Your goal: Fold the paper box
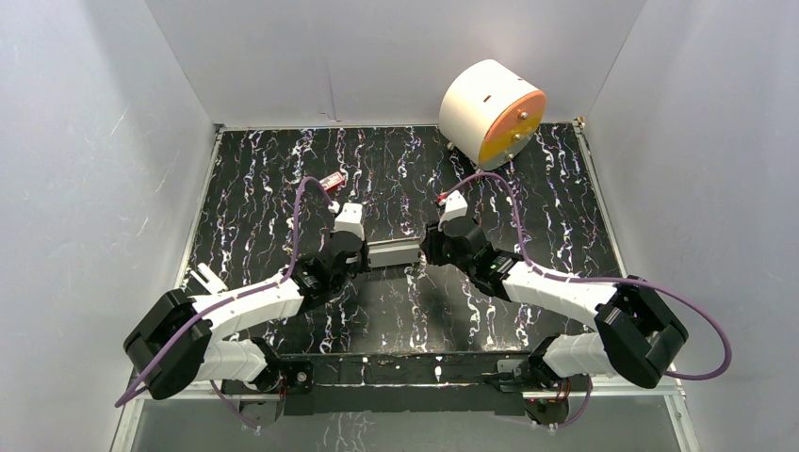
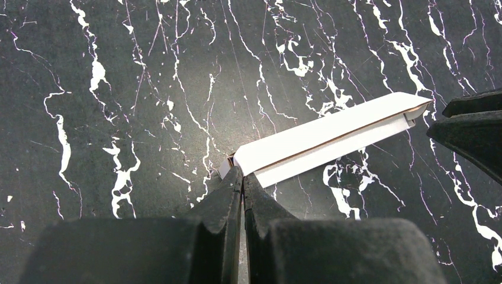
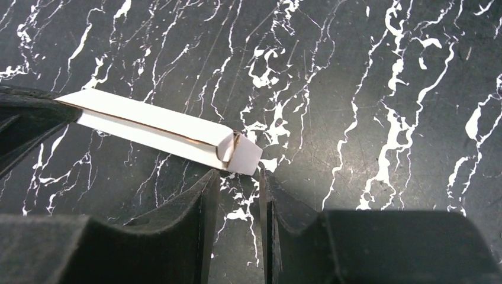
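Left claw (image 2: 241,176) is pinched tight on one end of the paper box (image 2: 322,137). Right claw (image 3: 238,177) sits partly open, gripping nothing, right by the other end's flap (image 3: 244,157). Box is mid-table (image 1: 283,179) between them, long axis running left-right. Looks like the sleeve's formed, end flaps not tucked yet.

The right gripper (image 3: 238,177) holds its fingers (image 3: 198,198) a little apart, just beside the end of the long white paper box (image 3: 148,127).
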